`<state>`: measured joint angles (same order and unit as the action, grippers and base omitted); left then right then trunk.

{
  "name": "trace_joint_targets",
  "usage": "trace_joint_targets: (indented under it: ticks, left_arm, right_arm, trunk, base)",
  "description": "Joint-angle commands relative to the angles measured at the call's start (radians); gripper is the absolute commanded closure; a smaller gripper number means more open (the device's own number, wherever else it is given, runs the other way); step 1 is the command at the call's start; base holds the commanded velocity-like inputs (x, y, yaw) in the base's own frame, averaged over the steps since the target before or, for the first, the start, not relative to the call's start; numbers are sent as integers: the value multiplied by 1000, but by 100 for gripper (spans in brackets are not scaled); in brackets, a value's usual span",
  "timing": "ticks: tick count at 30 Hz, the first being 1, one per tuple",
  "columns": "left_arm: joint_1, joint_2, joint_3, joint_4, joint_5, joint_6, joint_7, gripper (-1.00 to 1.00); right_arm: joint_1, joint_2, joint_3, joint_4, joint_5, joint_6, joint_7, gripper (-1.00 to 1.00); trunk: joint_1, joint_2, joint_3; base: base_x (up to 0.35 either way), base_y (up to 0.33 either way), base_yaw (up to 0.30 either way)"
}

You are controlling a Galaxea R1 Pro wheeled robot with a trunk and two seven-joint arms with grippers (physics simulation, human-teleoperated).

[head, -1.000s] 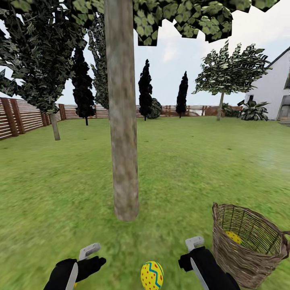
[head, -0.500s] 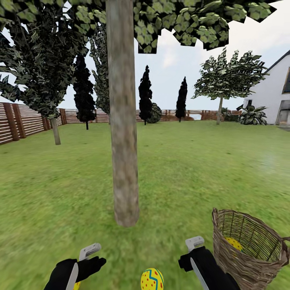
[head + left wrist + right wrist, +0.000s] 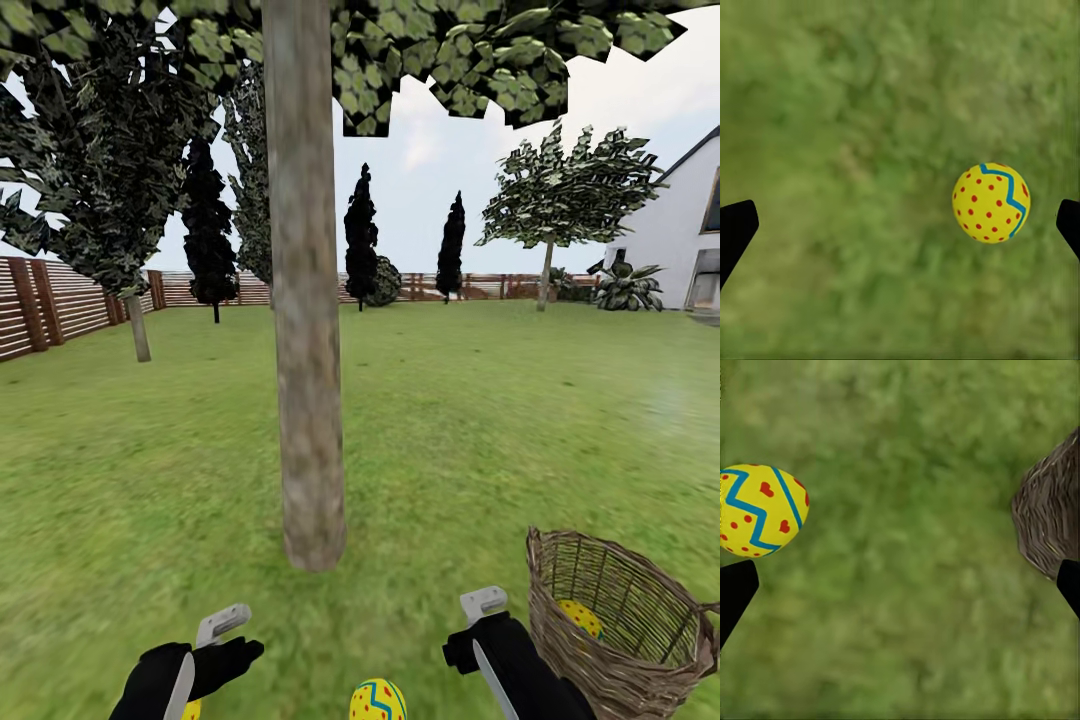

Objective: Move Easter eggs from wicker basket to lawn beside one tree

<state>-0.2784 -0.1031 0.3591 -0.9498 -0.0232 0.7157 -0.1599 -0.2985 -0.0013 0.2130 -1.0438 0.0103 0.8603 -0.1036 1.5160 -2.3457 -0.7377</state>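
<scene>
Looking forward from the head camera, we stand right before the tree (image 3: 305, 330), its pale trunk at twelve o'clock and its foot planted in the lawn (image 3: 480, 420). The wicker basket (image 3: 610, 630) sits on the grass at about four o'clock, just beside the right gripper (image 3: 483, 604), and one egg in the basket (image 3: 580, 617) shows yellow through the open top. An egg on the grass (image 3: 377, 700) lies at six o'clock between our two arms, near the trunk. The left gripper (image 3: 222, 622) hangs at seven o'clock; a sliver of yellow shows under that arm at the frame's edge, too small for us to name. From here we cannot tell how either pair of jaws stands.

In the left wrist view the jaws are spread wide and hold nothing; a dotted egg (image 3: 991, 202) rests on the grass below, between the dark fingertips (image 3: 736, 229).

In the right wrist view the jaws are likewise wide and bare. A heart-painted egg (image 3: 761, 510) lies on the grass, and the basket's woven wall sits at the far side.

We judge two eggs are out by the tree, and one is left in the basket to fetch.
</scene>
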Motion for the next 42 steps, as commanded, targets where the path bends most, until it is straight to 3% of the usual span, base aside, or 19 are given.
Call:
trace_joint_targets:
  ticks: [1, 42]
  left_arm:
    - [-1, -1, 4, -1, -3, 5, -6, -100]
    - [-1, -1, 4, 0, -3, 4, -6, -100]
  right_arm:
    - [-1, 0, 2, -1, 0, 5, -4, -100]
    - [-1, 0, 3, -1, 0, 5, -4, -100]
  trunk:
    - [-4, 7, 2]
    - [-161, 294, 130]
  base:
    - [0, 0, 0]
    - [0, 0, 0]
